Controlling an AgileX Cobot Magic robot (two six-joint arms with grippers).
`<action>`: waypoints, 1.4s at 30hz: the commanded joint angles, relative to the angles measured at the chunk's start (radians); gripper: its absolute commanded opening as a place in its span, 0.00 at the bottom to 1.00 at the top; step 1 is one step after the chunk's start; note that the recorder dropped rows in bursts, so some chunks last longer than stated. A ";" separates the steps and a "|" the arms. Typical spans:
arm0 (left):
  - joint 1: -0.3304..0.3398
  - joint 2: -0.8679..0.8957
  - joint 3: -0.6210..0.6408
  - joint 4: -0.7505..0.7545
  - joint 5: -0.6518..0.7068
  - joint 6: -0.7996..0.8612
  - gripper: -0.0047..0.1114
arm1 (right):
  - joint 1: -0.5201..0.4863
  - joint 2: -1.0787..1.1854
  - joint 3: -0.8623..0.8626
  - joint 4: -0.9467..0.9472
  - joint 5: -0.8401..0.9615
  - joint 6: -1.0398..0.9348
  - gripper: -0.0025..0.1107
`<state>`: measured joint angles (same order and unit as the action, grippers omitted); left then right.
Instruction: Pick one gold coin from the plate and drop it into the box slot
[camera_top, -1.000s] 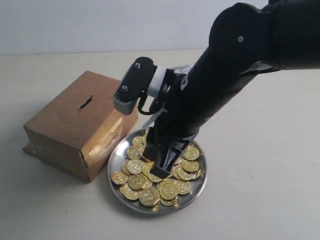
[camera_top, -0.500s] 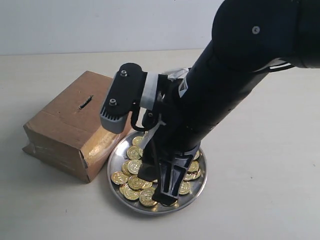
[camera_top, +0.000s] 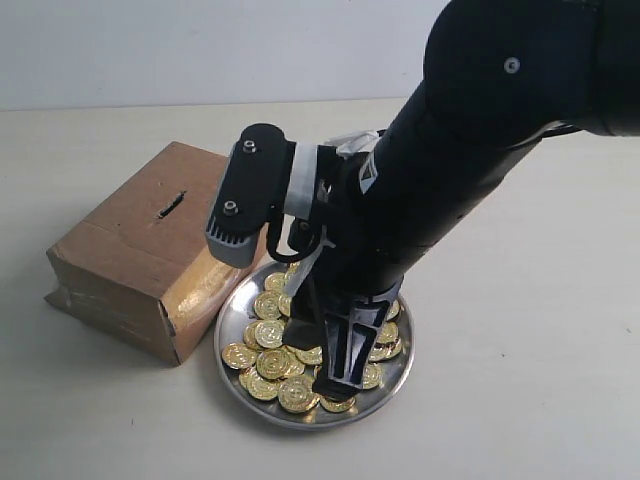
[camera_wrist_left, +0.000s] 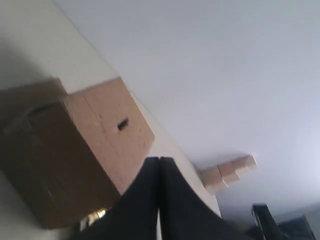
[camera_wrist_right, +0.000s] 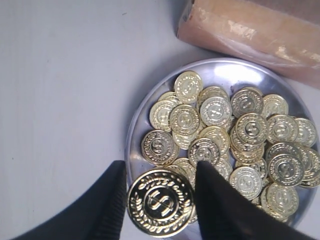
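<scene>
Coin grip first: the right end effector was clamped on one gold coin, with a dark finger on each side of it and its dollar-sign face toward the wrist camera. The held coin looked larger than the loose coins, so it sat above the heap, over the part of the plate farther from the box. In the exterior view the right end effector pointed down into the plate, and the held coin could not be made out there. The plate sat on the counter just beside the box, rim near the taped side; whether they touched was unclear. The slot was in the box's top face, a dark slit, uncovered. The left end effector had its fingers pressed together with nothing seen between them. It was raised, looking at the box and slot. Small wooden blocks lay farther off on the counter.
</scene>
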<state>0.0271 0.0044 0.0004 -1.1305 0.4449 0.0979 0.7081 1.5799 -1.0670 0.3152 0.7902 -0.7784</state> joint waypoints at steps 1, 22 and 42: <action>0.003 -0.004 0.000 -0.101 0.145 0.094 0.04 | 0.001 -0.009 0.002 -0.008 -0.022 -0.012 0.19; 0.003 0.714 -0.280 -0.261 0.466 0.725 0.50 | 0.001 -0.009 0.002 -0.008 -0.011 -0.014 0.19; -0.338 1.592 -0.647 -0.390 0.668 0.998 0.50 | 0.001 -0.009 0.002 -0.008 -0.059 -0.014 0.19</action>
<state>-0.2818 1.5822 -0.6117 -1.5008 1.1289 1.0958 0.7081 1.5799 -1.0670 0.3114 0.7400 -0.7844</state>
